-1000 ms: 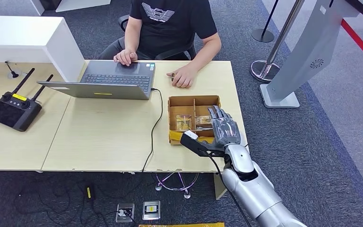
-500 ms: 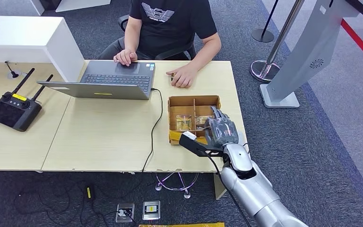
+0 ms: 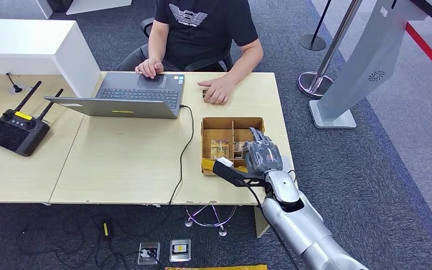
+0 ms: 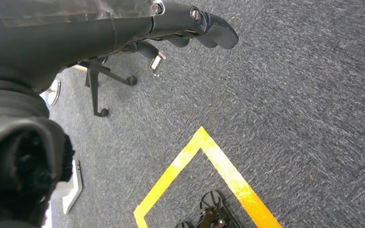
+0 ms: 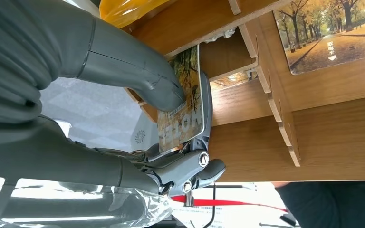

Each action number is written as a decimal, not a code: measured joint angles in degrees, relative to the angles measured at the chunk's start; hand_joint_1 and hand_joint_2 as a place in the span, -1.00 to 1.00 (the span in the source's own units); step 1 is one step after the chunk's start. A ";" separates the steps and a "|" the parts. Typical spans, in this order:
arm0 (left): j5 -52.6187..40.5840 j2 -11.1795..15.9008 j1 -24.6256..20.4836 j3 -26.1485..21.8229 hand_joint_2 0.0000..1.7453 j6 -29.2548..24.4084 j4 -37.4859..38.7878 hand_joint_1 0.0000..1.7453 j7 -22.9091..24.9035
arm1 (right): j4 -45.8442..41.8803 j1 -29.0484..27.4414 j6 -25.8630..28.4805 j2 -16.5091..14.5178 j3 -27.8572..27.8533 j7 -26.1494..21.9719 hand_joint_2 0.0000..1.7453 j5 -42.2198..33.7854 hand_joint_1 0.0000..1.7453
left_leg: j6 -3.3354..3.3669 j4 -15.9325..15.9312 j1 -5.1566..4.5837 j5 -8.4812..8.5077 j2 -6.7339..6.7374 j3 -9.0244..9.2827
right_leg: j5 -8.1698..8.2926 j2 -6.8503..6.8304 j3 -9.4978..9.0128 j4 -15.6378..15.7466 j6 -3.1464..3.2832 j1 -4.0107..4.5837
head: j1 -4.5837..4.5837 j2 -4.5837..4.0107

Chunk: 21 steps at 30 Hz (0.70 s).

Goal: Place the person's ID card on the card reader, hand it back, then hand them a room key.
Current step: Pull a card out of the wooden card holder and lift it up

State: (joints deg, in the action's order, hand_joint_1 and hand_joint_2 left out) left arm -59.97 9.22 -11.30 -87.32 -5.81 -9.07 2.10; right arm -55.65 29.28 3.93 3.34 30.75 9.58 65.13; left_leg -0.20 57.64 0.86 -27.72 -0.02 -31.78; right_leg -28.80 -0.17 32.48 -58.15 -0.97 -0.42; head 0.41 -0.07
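**Right hand pinches a room key card at the wooden box**

The right hand (image 3: 263,156) is over the right part of the wooden box (image 3: 216,121), at the right end of the desk (image 3: 124,163). In the right wrist view the thick thumb (image 5: 164,90) presses on the printed face of a room key card (image 5: 183,111) and the darker fingers (image 5: 197,166) are behind the card, so the hand is clamped on it. The card stands on its edge beside a divider of the box. Another card (image 5: 335,35) with a picture of autumn trees lies flat in a neighbouring compartment.

The left hand (image 4: 190,28) hangs over the dark carpet (image 4: 304,109), near a yellow tape line (image 4: 218,164). Its fingers are slightly bent, but the hand is open and holds nothing.

From left to right in the head view: a black remote controller (image 3: 17,129) with two antennas lies on the left desk. Next is an open laptop (image 3: 129,94), and a black cable (image 3: 183,152) runs from it over the front edge of the desk. Behind the desk sits a person in a black shirt (image 3: 202,28), with one hand (image 3: 149,67) on the laptop and the other hand (image 3: 216,90) flat on the desk, behind the box. Further right, on the carpet, stand a stanchion post (image 3: 320,67) and a grey kiosk (image 3: 365,62).
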 joint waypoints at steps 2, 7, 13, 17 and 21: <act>-0.02 -0.03 0.00 0.00 -1.00 0.06 0.00 -1.00 0.00 | 0.26 0.11 0.15 -0.01 0.00 -0.29 1.00 -0.11 1.00 | 0.00 0.00 0.00 0.00 0.00 0.00 | 0.00 0.00 0.00 0.00 0.00 0.00 | 0.00 0.00; -0.17 -0.02 0.02 0.00 -1.00 0.46 0.00 -1.00 -0.10 | 0.78 0.31 1.64 0.00 -0.01 -1.07 1.00 -0.51 1.00 | 0.00 0.00 0.00 0.00 0.00 0.00 | 0.00 0.00 0.00 0.00 0.00 0.00 | 0.00 0.00; -0.76 0.11 0.08 0.00 -1.00 1.51 -0.02 -1.00 -1.67 | 0.21 2.82 6.27 0.21 -0.17 -4.95 1.00 -1.36 1.00 | 0.00 0.00 0.00 0.00 0.02 0.02 | 0.01 0.05 0.01 -0.01 0.00 0.00 | 0.00 0.00; -0.98 0.16 0.15 0.00 -1.00 1.60 -0.02 -1.00 -2.21 | -2.14 5.06 6.50 0.34 -0.85 -6.06 1.00 -1.21 1.00 | 0.00 0.01 0.00 0.01 0.02 0.02 | 0.01 0.02 0.00 -0.01 0.00 0.00 | 0.00 0.00; -1.21 0.16 0.25 0.00 -1.00 1.63 -0.02 -1.00 -2.44 | -4.83 6.64 6.41 0.42 -1.30 -7.04 1.00 -0.78 1.00 | 0.00 0.01 0.00 0.01 0.02 0.02 | 0.01 0.03 0.00 -0.02 0.00 0.00 | -0.01 0.00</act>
State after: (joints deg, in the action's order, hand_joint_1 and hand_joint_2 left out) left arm -61.18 9.38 -11.05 -87.32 -4.17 -9.09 -0.34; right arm -60.47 35.92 10.34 3.76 29.45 2.54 64.36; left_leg -0.20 57.65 0.85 -27.71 -0.01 -31.77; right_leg -28.79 -0.13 32.48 -58.17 -0.96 -0.42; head 0.40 -0.07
